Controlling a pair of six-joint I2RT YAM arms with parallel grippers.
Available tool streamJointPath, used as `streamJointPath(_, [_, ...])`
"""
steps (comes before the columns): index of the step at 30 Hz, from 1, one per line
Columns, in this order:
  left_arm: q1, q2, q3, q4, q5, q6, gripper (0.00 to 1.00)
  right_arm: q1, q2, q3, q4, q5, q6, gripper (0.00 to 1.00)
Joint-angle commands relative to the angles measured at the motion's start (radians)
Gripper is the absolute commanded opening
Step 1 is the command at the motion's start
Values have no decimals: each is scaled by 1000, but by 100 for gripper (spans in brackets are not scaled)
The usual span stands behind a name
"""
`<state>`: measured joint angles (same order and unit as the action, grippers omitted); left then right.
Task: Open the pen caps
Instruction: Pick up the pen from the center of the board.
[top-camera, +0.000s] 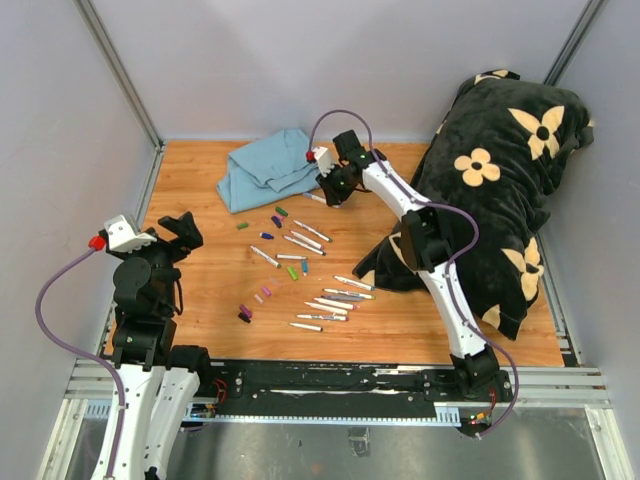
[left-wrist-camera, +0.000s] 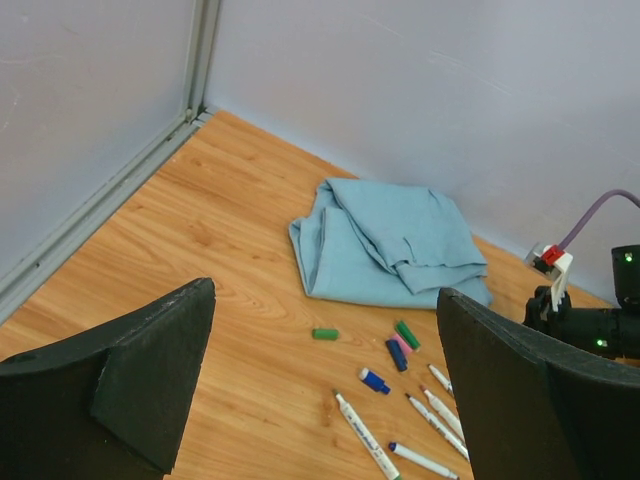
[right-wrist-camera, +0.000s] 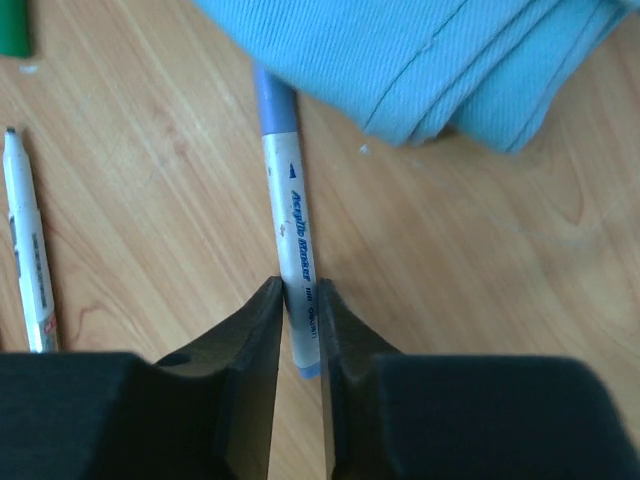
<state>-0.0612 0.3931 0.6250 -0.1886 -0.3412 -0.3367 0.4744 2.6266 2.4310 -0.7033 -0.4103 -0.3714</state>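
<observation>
Fingers of the right gripper (right-wrist-camera: 300, 292) pinch a white marker (right-wrist-camera: 295, 220) lettered, seemingly, "Acrylic Marker" in blue, its grey-blue cap (right-wrist-camera: 274, 100) on and reaching under the blue cloth (right-wrist-camera: 430, 60), loose pen caps (top-camera: 277, 221) dot the table (top-camera: 200, 170), and the left gripper (left-wrist-camera: 325, 300) gapes open.

Robot lab cell here, plain grey panel walls (top-camera: 300, 60) in metal framing (top-camera: 120, 73), wood-grain surface (top-camera: 400, 330), left arm (top-camera: 150, 290) and right arm (top-camera: 440, 270) bolted to an aluminium rail (top-camera: 560, 382)

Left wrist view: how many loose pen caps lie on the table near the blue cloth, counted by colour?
Green caps: 2
Pink cap: 1
Blue cap: 1
Dark blue or purple cap: 1
Total: 5
</observation>
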Motion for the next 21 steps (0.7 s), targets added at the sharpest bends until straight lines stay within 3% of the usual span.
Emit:
streamJointPath(1, [3,-4,-2,29,10,18,96,-33,-76,-104,-70,14,-38,16])
streamJointPath(7, [3,-5,-7,38,67,28,96,-34,-213,-306,-85,68,-89,4])
streamJointPath(15, [3,2,-22,71,306,84,96,-35,-350,-518,-148,183,-100,4])
streamJointPath(21, [3,24,-23,75,358,86,96,-35,-379,-588,-154,206,-126,7])
